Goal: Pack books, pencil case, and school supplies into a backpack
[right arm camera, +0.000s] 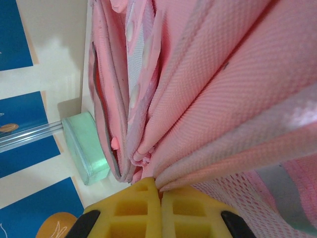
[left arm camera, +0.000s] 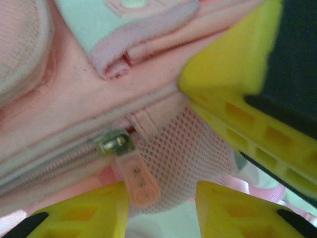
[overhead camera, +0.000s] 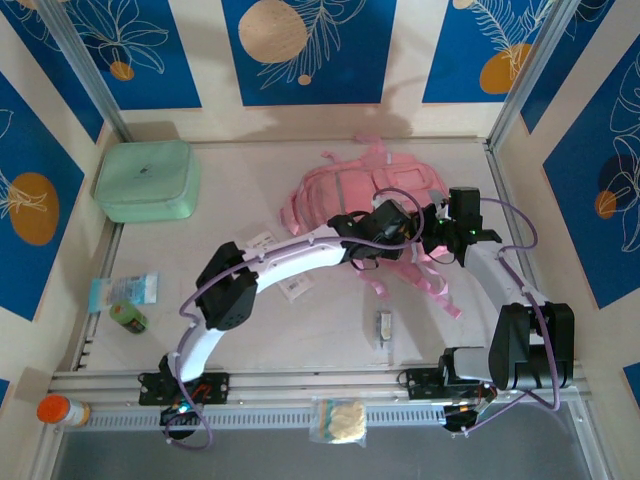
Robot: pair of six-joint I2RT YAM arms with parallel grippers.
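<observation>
The backpack [overhead camera: 350,190] lies flat on the table [overhead camera: 250,330], far of centre, with both arms reaching onto its near right edge. It is pale pink with grey-edged front pockets, and its long pink straps [overhead camera: 430,290] trail toward the near side. In the left wrist view the zip is shut along the run to the left of the metal slider [left arm camera: 115,143]. What is inside the pack cannot be seen. A pink rubber pull tab [left arm camera: 138,181] hangs from the slider over a patch of pink mesh [left arm camera: 188,144].

The left gripper [left arm camera: 163,193] has its yellow fingers [left arm camera: 89,218] spread apart, one on each side of the tab and neither touching it. A yellow finger of the right gripper [left arm camera: 233,69] sits just beside it, at the upper right of that view.

In the right wrist view the right gripper [right arm camera: 161,191] has its fingers pressed together, pinching a fold of the pack's woven pink fabric. Stacked layers of the pack rise above the pinch, with a dark slit between two of them at the left.

The mint-green zip case [overhead camera: 147,180] sits closed at the far left, well apart from the pack, its contents hidden. The school supplies [overhead camera: 384,327], a tiny pale oblong with dark marks, lie on the bare table near the straps. A teal packet [overhead camera: 125,290] lies at the left edge.
</observation>
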